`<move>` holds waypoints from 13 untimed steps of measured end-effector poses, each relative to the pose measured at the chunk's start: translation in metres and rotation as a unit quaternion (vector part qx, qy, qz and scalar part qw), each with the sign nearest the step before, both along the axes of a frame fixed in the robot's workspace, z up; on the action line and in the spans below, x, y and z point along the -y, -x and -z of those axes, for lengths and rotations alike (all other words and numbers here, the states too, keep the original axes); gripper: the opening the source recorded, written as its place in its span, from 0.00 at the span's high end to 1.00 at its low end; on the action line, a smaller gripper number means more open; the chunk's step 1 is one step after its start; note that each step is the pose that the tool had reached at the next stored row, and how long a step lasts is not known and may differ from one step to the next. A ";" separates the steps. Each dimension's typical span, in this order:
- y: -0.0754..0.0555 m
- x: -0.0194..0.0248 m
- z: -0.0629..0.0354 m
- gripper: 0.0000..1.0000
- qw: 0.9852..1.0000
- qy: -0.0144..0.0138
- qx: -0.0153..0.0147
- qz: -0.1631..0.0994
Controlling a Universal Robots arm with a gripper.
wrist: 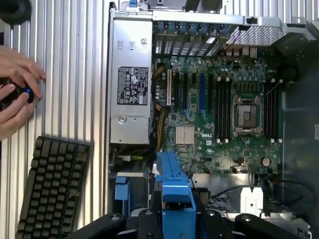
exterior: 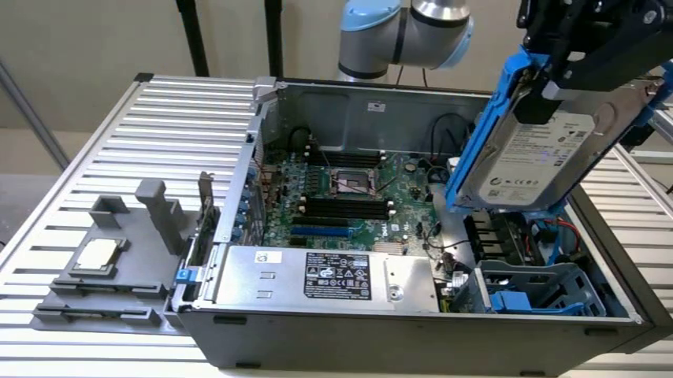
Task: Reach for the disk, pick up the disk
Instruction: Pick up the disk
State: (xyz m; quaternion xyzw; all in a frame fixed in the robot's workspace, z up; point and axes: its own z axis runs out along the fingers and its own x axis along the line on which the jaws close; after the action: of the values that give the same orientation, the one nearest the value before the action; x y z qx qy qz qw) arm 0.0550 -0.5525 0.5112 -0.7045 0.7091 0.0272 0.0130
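Our gripper [exterior: 563, 75] is clamped on the disk [exterior: 537, 153] by its blue rails [exterior: 486, 126], so we hold it tilted in the air above the open computer case [exterior: 442, 327], clear of the motherboard [wrist: 219, 114].

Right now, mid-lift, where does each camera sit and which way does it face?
Exterior view: raised, off the arm, looking down into the open computer case; gripper holding the disk above it.
Wrist view: on the wrist, looking straight down at the motherboard; the disk's blue carrier rail in front, a person's hands beside a keyboard.
Shared: motherboard, power-supply box.
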 end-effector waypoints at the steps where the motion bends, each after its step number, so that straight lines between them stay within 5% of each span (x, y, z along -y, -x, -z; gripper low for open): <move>1: -0.002 0.0026 0.0003 0.67 1.000 0.000 0.000 0.000; 13: -0.035 0.0321 0.0044 0.67 1.000 0.000 0.000 0.000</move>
State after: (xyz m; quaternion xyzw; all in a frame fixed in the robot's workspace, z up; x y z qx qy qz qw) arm 0.0904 -0.5845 0.5068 -0.7044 0.7091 0.0272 0.0130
